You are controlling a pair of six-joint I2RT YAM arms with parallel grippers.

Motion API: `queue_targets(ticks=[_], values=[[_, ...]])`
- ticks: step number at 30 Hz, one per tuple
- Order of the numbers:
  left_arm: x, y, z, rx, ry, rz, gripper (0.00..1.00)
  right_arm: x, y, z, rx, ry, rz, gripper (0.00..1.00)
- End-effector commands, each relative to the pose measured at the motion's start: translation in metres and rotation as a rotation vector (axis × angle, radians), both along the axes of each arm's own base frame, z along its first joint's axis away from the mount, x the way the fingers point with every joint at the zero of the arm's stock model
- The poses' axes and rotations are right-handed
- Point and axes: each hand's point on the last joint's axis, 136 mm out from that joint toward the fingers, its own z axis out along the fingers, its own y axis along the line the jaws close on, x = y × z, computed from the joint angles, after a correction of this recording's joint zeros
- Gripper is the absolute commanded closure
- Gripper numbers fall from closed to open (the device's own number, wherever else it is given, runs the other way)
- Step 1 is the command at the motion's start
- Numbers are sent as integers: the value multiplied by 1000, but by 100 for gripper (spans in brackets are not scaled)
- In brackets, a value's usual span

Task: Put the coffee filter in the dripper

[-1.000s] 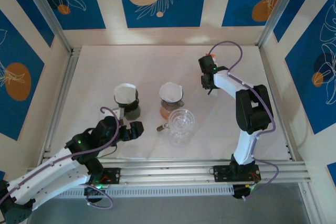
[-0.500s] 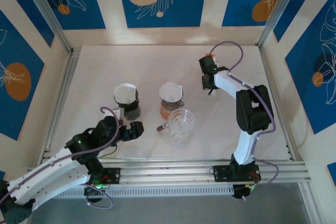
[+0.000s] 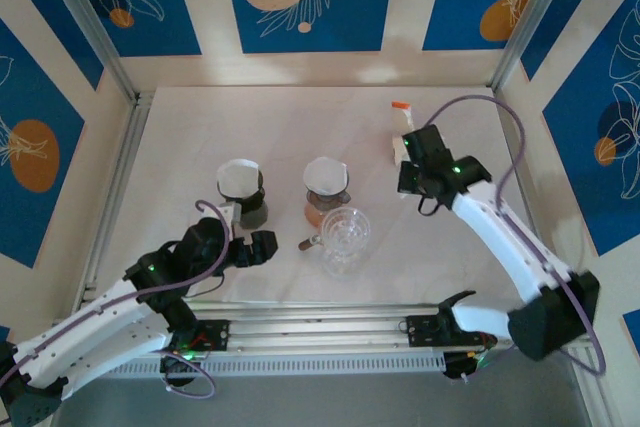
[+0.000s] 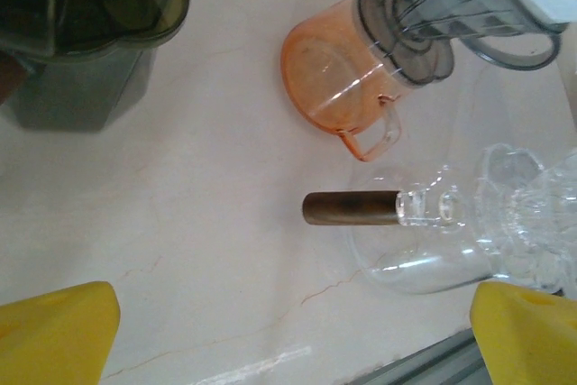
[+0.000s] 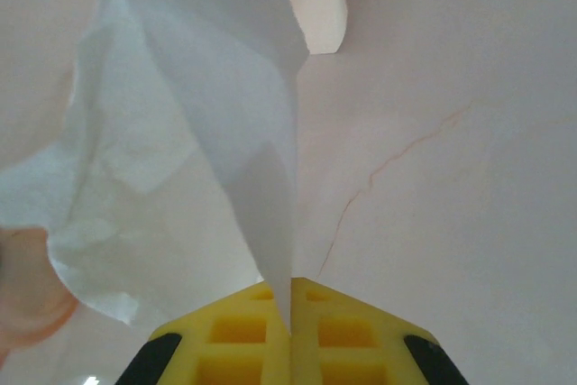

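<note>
Wht filter [image 5: 203,87], yel. right hand [image 5: 290,313], orange server [image 4: 325,78], clr dripper [image 3: 346,235], blue/cream walls [image 3: 310,7].

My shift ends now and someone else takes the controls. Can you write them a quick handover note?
Right gripper: shut on the coffee filter, right of the drippers.
Left gripper: open, empty, near the clear glass dripper.
Done: filter picked up. The dark dripper and the grey dripper are already lined.
To do: carry the filter to the glass dripper, which looks empty, and seat it.
</note>
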Motion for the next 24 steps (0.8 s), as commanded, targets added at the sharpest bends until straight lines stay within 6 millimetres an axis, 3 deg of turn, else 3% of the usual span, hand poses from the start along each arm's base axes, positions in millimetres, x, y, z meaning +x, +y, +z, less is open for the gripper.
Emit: queue_targets(ticks=[1,5,10,16,24], values=[[1,-6,18,-19,-41,-46,0,-50,15,28,147,64,58,100],[1,-8,19,-15,-43,-60,0,-90,47,69,340,145,171,100],[1,-11,21,-17,-46,-74,0,-130,90,96,493,305,283,100],[0,-15,20,-16,-36,-92,0,-158,116,90,557,497,297,100],[-1,-23,27,-37,-37,-124,0,-163,116,66,472,652,220,100]])
